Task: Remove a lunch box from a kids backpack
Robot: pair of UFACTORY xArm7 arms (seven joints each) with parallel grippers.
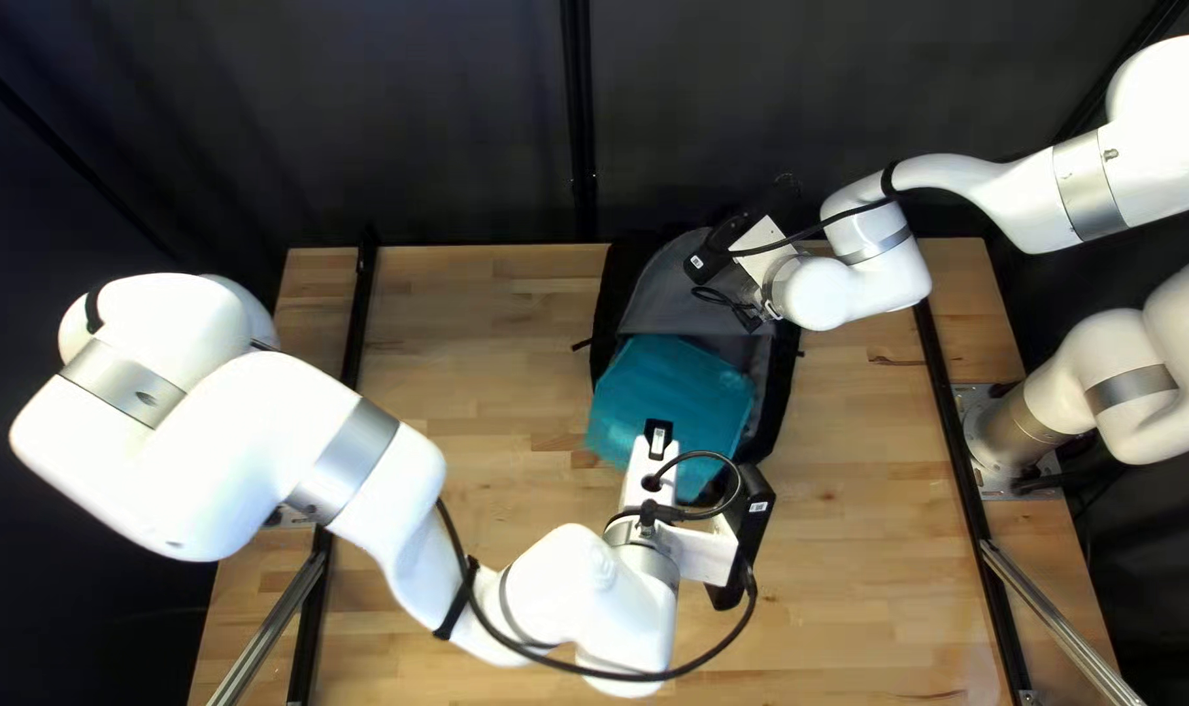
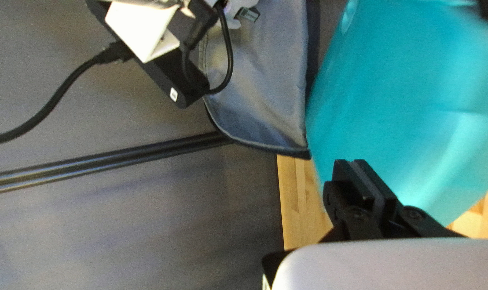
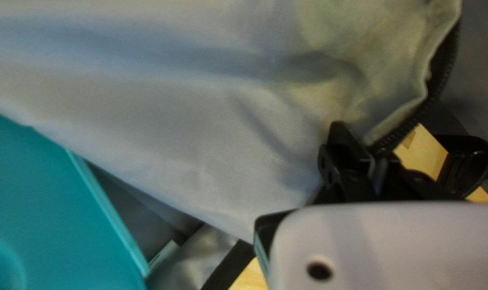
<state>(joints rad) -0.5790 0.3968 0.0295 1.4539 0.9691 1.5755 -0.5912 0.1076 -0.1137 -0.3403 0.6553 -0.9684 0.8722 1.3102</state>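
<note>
The left tool (image 1: 657, 438), clenched with its fingers together, is at the lunch box's 7 o'clock side in the top left view. The teal lunch box (image 1: 666, 386) shows over the 7 o'clock part of the open backpack (image 1: 679, 307) on the bench (image 1: 477, 353). Toward the backpack's 1 o'clock, the right tool (image 1: 751, 315) is grasping the zippered edge of its grey flap (image 3: 201, 118).
</note>
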